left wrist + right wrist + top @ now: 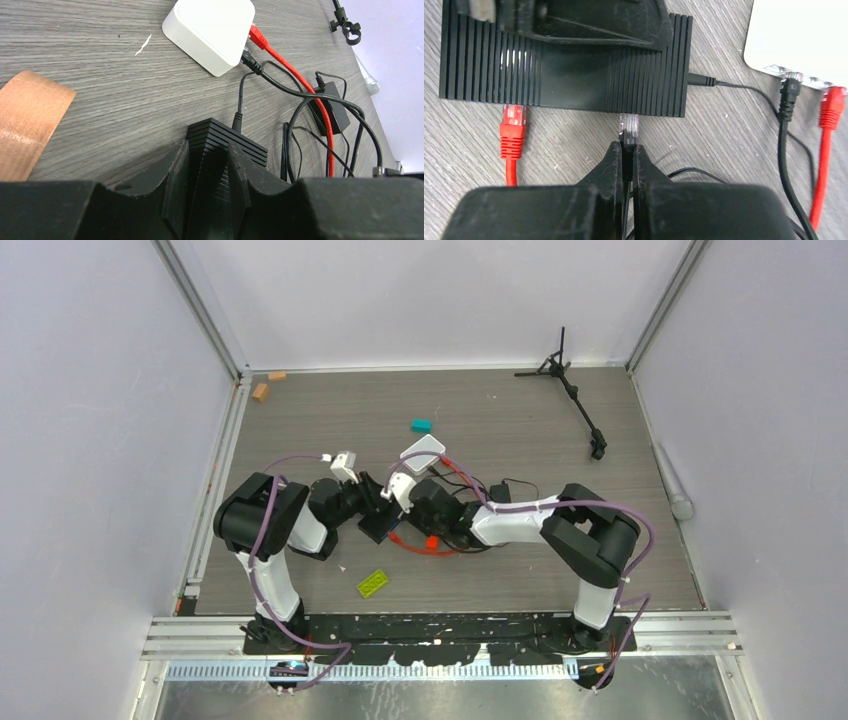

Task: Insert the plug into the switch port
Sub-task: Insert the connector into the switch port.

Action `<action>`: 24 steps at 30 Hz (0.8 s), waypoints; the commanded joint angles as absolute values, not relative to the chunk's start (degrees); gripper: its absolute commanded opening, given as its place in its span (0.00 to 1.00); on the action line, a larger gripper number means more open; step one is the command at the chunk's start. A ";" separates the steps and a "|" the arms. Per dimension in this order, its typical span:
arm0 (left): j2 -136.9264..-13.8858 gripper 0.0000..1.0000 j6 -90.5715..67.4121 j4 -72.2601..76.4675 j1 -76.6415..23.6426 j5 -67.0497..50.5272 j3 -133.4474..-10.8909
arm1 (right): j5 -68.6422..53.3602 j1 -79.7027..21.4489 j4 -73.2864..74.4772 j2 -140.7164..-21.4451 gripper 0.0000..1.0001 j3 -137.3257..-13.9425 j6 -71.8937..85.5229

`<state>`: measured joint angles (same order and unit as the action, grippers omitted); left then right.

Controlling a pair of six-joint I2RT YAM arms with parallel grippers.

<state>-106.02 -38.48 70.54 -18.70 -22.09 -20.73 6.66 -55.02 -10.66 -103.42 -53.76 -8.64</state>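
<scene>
The black ribbed switch is held tilted up on edge. The red cable's plug sits in a port at the left of its front face. My right gripper is shut on a clear-tipped plug with a black boot; its tip is at a port on the right of that face. My left gripper is shut on the switch from the other side, one finger on each flank. In the top view both grippers meet at the switch, left and right.
A white box stands beyond the switch with a red plug and a black plug in it. A black power brick and loose black wires lie to the right. Brown tape, a teal block, a green piece and a tripod are around.
</scene>
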 commanded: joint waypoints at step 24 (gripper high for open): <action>-108.01 0.33 -41.11 68.47 -24.61 -38.89 -20.65 | 24.88 -65.87 -49.66 -109.31 0.00 -55.81 -25.78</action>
